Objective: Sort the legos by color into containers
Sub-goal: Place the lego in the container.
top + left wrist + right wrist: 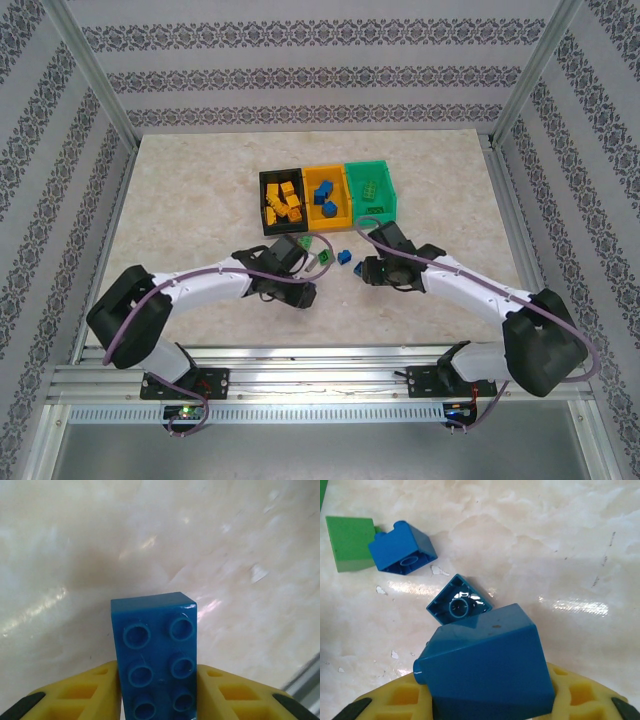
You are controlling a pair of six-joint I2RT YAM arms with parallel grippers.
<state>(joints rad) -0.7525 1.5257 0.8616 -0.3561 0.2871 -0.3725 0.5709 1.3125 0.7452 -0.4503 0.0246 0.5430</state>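
Since blue pieces already lie in the orange rectangular plastic bin [340, 185], you should read both grips as carries bound there. The left gripper [159, 695] pinches a blue studded plastic brick [156, 650] by its long sides, studs toward the camera, and the right gripper [487, 702] clamps a smooth-faced blue plastic block [487, 665]. Two small loose blue bricks [457, 602] and a green plastic brick [350, 542] lie on the pale marbled table [560, 540] just ahead of the right fingers, unsorted.
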